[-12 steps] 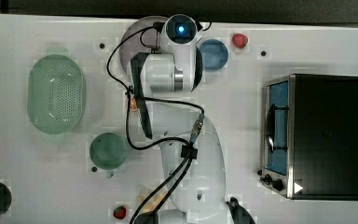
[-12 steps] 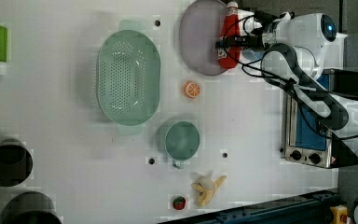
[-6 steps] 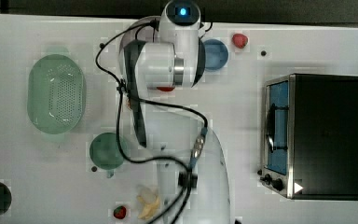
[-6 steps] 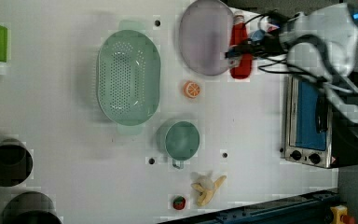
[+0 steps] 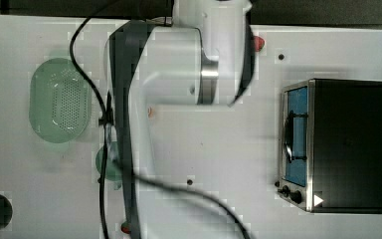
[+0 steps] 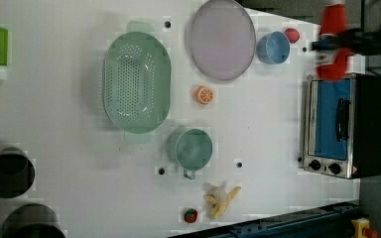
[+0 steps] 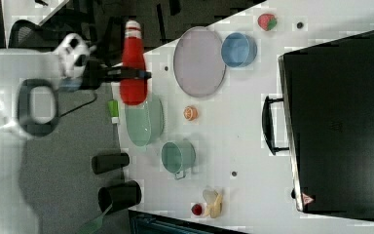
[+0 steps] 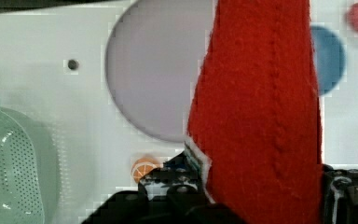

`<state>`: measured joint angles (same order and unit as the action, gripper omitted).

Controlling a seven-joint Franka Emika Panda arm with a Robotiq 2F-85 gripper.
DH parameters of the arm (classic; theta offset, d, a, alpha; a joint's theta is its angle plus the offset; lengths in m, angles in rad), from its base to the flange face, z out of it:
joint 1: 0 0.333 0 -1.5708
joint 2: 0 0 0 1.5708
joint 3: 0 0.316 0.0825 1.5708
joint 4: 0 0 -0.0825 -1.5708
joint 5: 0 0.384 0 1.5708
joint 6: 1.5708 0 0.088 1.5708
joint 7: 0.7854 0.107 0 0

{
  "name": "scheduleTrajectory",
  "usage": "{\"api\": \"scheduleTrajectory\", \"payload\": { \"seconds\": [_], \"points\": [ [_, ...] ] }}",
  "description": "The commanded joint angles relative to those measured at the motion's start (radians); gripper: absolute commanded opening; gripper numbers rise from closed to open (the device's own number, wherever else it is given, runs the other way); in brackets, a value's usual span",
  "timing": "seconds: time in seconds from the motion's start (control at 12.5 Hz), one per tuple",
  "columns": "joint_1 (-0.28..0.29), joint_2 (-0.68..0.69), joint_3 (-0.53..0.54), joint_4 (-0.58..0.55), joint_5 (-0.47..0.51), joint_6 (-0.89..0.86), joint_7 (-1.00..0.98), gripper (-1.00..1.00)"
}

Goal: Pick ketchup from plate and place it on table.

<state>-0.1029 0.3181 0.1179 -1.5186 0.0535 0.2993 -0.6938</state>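
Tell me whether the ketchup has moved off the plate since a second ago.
Yes. In the left view the ketchup has left the plate, now above the oven.

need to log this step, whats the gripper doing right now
gripper: closed on the ketchup, holding it in the air, clear of the plate.

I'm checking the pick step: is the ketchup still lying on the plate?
No: in the left view the plate is bare, and the ketchup is clamped in the gripper, off beyond the plate.
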Motion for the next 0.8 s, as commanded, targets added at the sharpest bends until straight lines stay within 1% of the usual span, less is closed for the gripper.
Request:
{"api": "scheduleTrajectory", "payload": {
  "seconds": [0.08, 0.48, 0.64, 0.8],
  "points": [
    [-0.024, -0.061, -0.056, -0.101, 0.018, -0.072, 0.076, 0.19],
    [-0.027, -0.198, -0.109, -0.34, 0.016, -0.05, 0.076, 0.19],
    [-0.027, -0.226, -0.115, -0.437, 0.016, 0.002, 0.076, 0.19],
    [-0.026, -0.23, -0.115, -0.527, 0.016, 0.1, 0.076, 0.19]
  ]
}}
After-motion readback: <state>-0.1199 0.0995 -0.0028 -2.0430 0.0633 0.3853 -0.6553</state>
